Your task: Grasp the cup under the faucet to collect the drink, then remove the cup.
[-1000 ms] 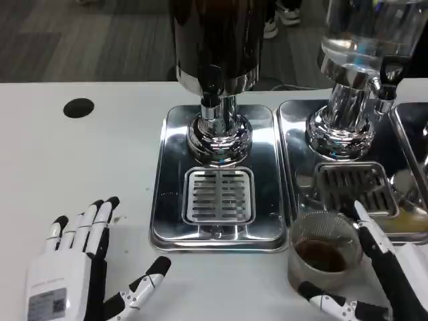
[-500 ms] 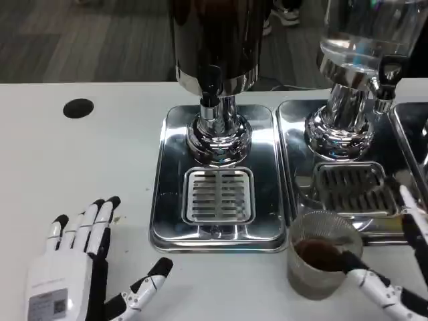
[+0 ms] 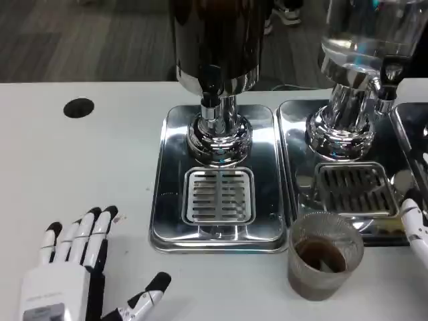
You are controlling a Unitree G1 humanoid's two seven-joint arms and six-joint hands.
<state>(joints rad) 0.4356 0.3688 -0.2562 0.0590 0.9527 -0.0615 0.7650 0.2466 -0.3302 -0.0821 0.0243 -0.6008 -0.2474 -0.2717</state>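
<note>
Right hand (image 3: 416,224) shows at the picture's right edge as one white finger with a black tip, apart from the cup (image 3: 325,255); too little of it is visible to tell whether it is open or closed, though it holds nothing that can be seen. Left hand (image 3: 70,281) hovers flat just above the white table (image 3: 80,180) with fingers spread and thumb out to the side, holding nothing.

Clear and ribbed, the cup stands upright on the table just in front of the right-hand drip tray (image 3: 297,134), with dark drink in its bottom. It sits off the grate (image 3: 354,189), not under the faucet (image 3: 388,83) of the clear dispenser (image 3: 364,40). The dark dispenser (image 3: 217,40) and its own tray (image 3: 170,221) stand to the left, with nothing on that grate.

Judging by the drink inside and the cup's place on bare table, collection and removal look finished, and the step in hand is letting go cleanly. To do that well, the right hand should draw away sideways and upward, keeping every finger off the rim, since a light plastic cup holding little liquid would tip or skid at a brush. The left hand is best kept flat where it is.
</note>
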